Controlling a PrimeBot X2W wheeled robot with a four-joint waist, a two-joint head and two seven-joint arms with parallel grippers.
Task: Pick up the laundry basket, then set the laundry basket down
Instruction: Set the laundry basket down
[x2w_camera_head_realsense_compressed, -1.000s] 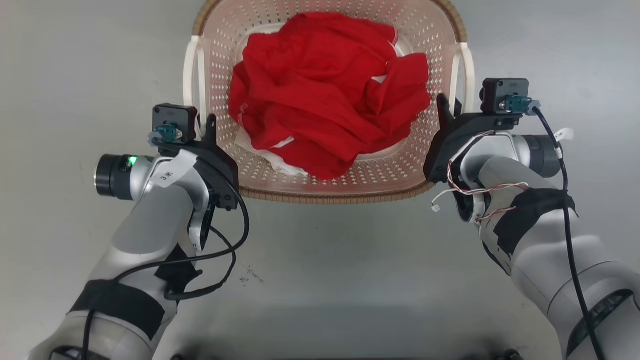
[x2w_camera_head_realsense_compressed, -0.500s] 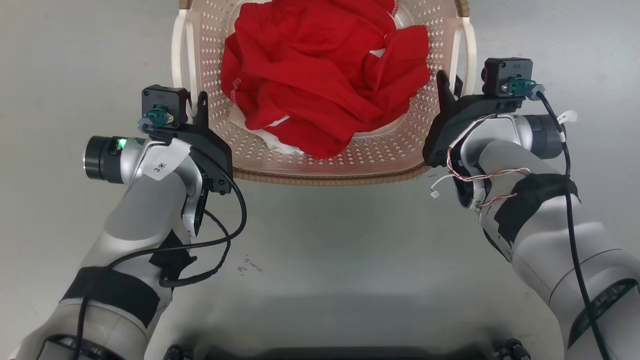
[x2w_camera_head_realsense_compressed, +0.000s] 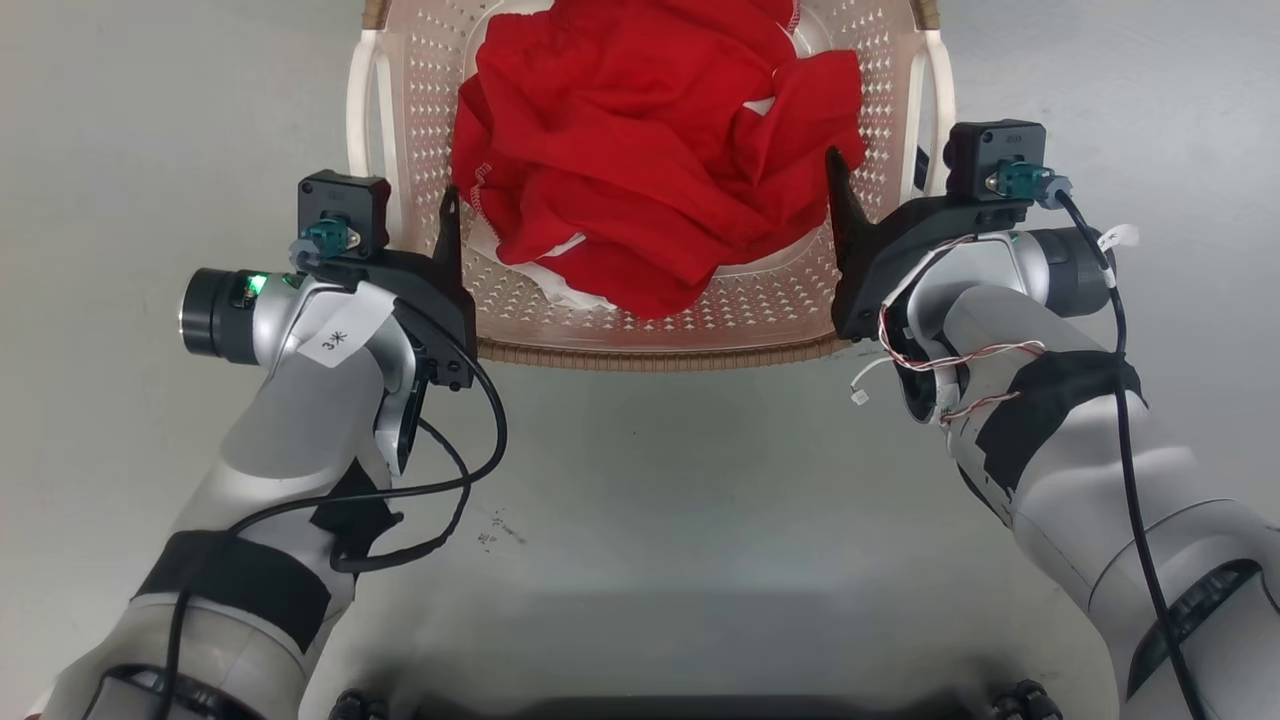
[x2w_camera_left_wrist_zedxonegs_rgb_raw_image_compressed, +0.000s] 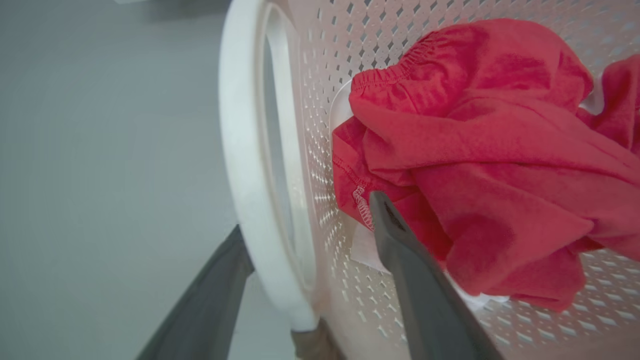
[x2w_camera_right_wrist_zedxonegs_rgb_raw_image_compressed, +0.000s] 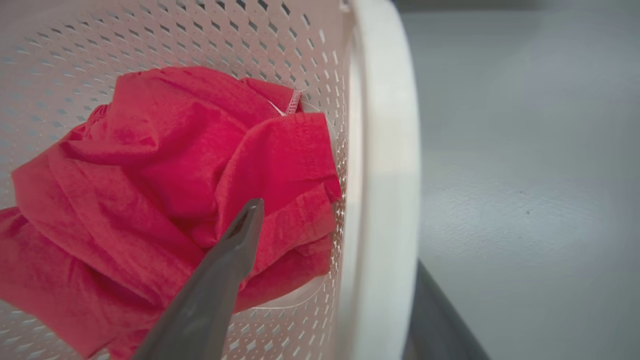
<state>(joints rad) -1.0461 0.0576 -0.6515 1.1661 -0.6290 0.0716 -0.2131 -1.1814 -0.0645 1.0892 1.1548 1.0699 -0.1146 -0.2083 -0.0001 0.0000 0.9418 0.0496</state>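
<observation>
**Both grippers spread across the basket's side handles**

The laundry basket (x2w_camera_head_realsense_compressed: 650, 352) lies between the two arms. Its brown near rim sits just ahead of both wrists, and its far end is cut off by the top edge of the head view.

The left gripper (x2w_camera_left_wrist_zedxonegs_rgb_raw_image_compressed: 307, 215) has its jaws apart and straddles the basket's left side. Its outer finger (x2w_camera_left_wrist_zedxonegs_rgb_raw_image_compressed: 210, 305) lies outside the white left handle (x2w_camera_left_wrist_zedxonegs_rgb_raw_image_compressed: 245, 165) and meets the handle's outer edge low down. Its inner finger (x2w_camera_left_wrist_zedxonegs_rgb_raw_image_compressed: 415, 280) reaches inside the basket, clear of the perforated wall. That finger's tip is in front of the red cloth (x2w_camera_head_realsense_compressed: 650, 170), though contact cannot be made out. Handle and wall both sit in the gap, nearer the outer finger, and nothing is clamped.

The right gripper (x2w_camera_right_wrist_zedxonegs_rgb_raw_image_compressed: 337, 235) mirrors this, also unclenched. Its inner finger (x2w_camera_right_wrist_zedxonegs_rgb_raw_image_compressed: 220, 285) points over the red cloth inside the basket. Its outer finger (x2w_camera_right_wrist_zedxonegs_rgb_raw_image_compressed: 440, 320) shows as a dark sliver outside the white right handle (x2w_camera_right_wrist_zedxonegs_rgb_raw_image_compressed: 385, 175), and whether it touches the handle cannot be told.

The red cloth is heaped between the two inner fingers. A bit of white cloth (x2w_camera_head_realsense_compressed: 540, 282) peeks out under its near edge, just beside the left inner finger. The grey floor (x2w_camera_head_realsense_compressed: 650, 500) spreads beyond both outer fingers. Whether the basket rests on it or hangs above it cannot be told.
</observation>
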